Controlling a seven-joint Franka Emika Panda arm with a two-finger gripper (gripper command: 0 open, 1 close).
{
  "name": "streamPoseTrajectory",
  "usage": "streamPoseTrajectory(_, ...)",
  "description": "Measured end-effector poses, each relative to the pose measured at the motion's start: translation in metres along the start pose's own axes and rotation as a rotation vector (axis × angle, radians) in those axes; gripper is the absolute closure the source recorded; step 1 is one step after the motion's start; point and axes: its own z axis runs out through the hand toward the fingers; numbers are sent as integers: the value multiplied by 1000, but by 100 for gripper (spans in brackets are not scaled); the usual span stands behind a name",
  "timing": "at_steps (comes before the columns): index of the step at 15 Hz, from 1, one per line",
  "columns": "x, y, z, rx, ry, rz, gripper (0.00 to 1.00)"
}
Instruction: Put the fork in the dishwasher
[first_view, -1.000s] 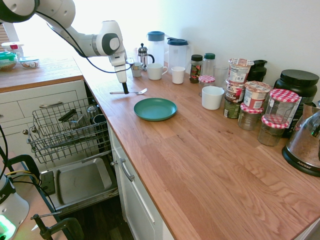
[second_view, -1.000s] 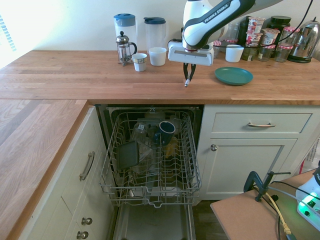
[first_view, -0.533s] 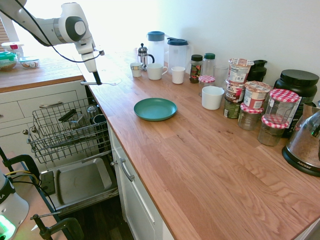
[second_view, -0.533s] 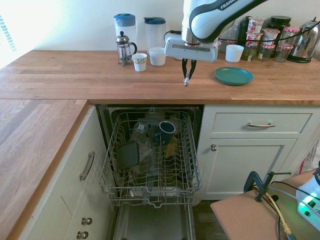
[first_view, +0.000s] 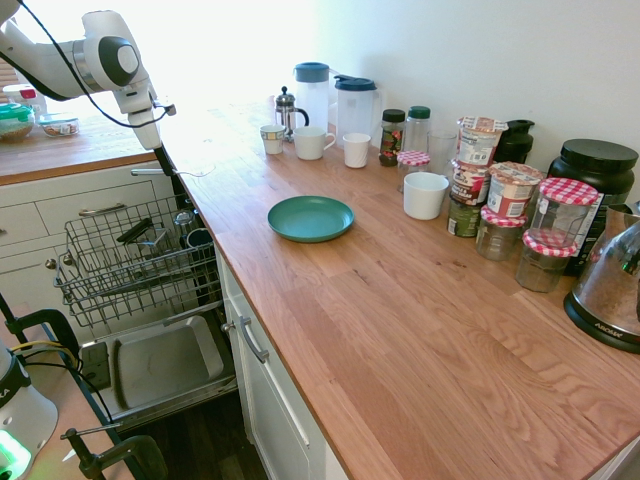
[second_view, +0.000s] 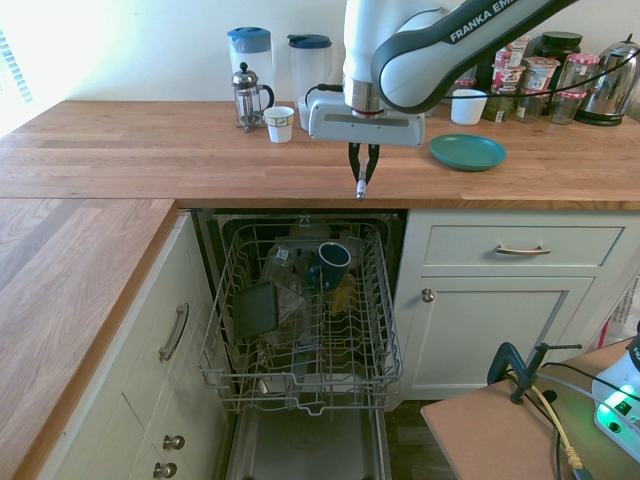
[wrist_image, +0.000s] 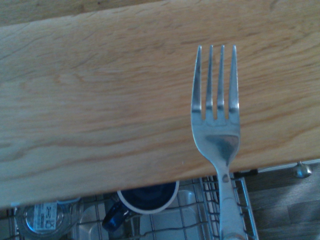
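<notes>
- First exterior view: We observed the gripper (first_view: 179, 188) at the near edge of the wooden counter (first_view: 350, 330), with the fork (first_view: 147, 172) held crosswise and its handle projecting over the side. The dishwasher (first_view: 165, 370) stood open, its wire rack (first_view: 125, 275) drawn out. The teal plate (first_view: 311, 219) lay apart from the fork; cups, jars and a kettle (first_view: 612, 290) stood farther along the counter.

- Second exterior view: We noted both fingers closed on the fork's handle, with the handle end pointing towards this camera, above the counter edge. We judged the step in hand to be the carry from counter to rack. For good execution, we needed to clear the edge fully before lowering, keep the grip firm against rotation, and select a gap beside the dark blue mug (second_view: 333, 262) and the grey container (second_view: 256, 309). A low approach risked catching the wires.

- Wrist view: We saw the fork's four tines over the wood grain, and the mug and rack wires beyond the edge. A round metal knob (wrist_image: 303, 170) and greyish floorboards (wrist_image: 280, 200) also showed. We considered release premature here: the fork could have dropped on the edge.
</notes>
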Motion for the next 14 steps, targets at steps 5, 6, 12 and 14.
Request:
streamPoseTrajectory(5,-61,55,34,-5,11,-50,100)
streamPoseTrajectory(6,-75,67,42,-7,15,-63,100)
streamPoseTrajectory(12,-117,106,109,-38,32,-110,100)
streamPoseTrajectory(14,-123,114,129,-40,32,-125,100)
